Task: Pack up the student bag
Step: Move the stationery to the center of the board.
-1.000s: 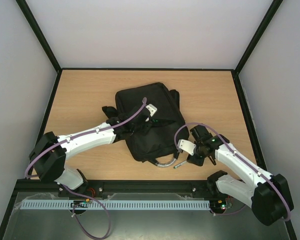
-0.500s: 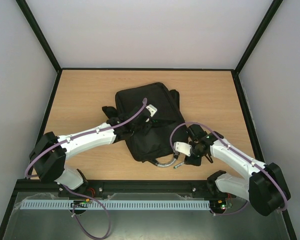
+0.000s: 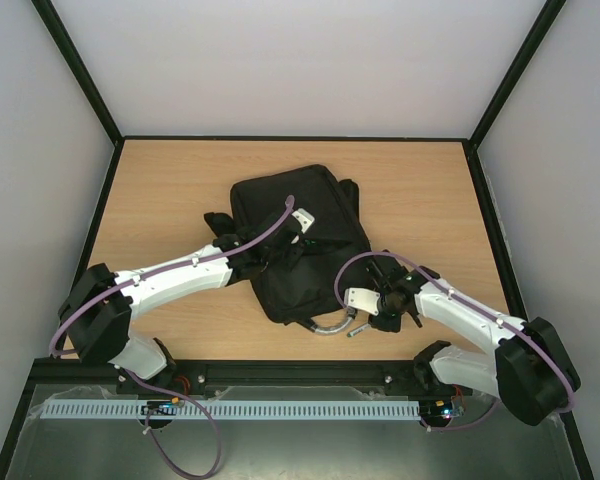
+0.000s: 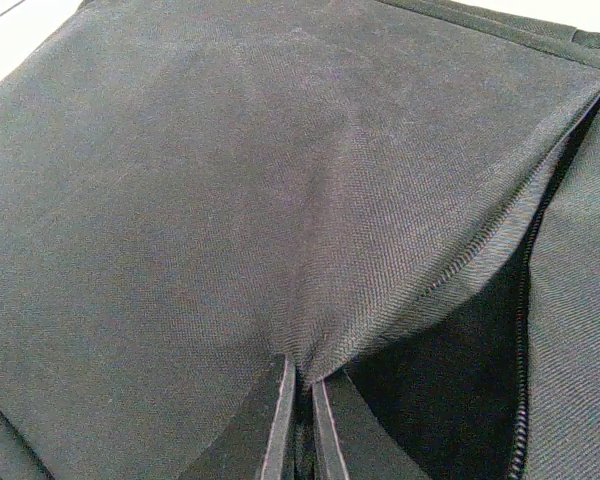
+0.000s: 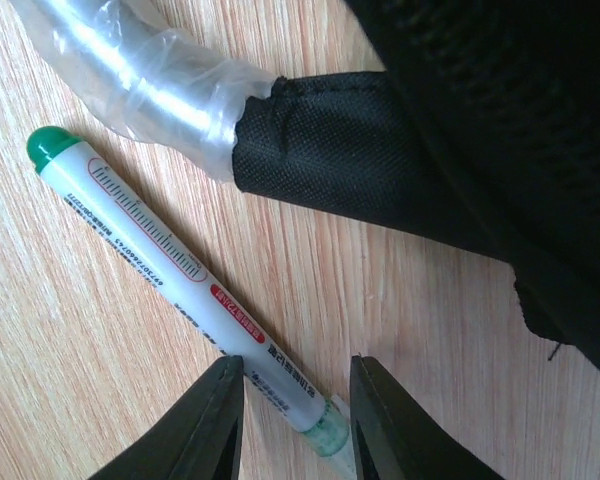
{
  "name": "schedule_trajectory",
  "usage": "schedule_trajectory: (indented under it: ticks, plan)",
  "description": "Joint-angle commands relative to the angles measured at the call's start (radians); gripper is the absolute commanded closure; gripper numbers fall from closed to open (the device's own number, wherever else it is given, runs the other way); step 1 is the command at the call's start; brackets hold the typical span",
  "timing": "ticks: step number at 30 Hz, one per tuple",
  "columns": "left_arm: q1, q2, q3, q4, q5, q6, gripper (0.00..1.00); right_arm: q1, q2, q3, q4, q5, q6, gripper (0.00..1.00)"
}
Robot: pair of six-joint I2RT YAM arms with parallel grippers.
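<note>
The student bag [image 3: 320,205], a black woven-fabric backpack with a partly open zip, lay flat at the middle of the table [image 3: 170,180]. Its long axis ran near to far, slightly skewed, with the grey loop handle [image 3: 328,324] pointing to the near edge. The left gripper [image 4: 298,378] was clamped on a raised fold of the fabric. The right gripper [image 5: 292,385] stood narrowly apart, straddling the end of a green-capped pen [image 5: 160,255] beside the handle. Bare wood surrounded the bag up to the black frame [image 3: 290,138].
</note>
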Motion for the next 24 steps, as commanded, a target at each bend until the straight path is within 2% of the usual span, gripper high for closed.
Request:
schedule_trajectory:
  ticks: [1, 8, 11, 17, 24]
  plan:
    - [-0.009, -0.005, 0.036, -0.008, -0.007, 0.005, 0.97, 0.009, 0.024, -0.024, -0.02, 0.031, -0.009, 0.72]
    - [-0.009, -0.005, 0.037, -0.009, -0.007, 0.007, 0.97, 0.009, 0.066, -0.003, -0.04, -0.016, -0.006, 0.78]
    - [-0.009, -0.008, 0.037, -0.01, -0.009, 0.007, 0.97, 0.009, 0.091, -0.002, -0.04, -0.002, -0.008, 0.79]
    - [-0.01, -0.005, 0.037, -0.01, -0.01, 0.009, 0.97, 0.0, 0.107, -0.017, -0.034, 0.071, 0.035, 0.87]
    - [-0.009, -0.02, 0.039, -0.012, -0.004, 0.006, 0.97, -0.152, -0.009, -0.055, -0.149, 0.084, -0.036, 0.91]
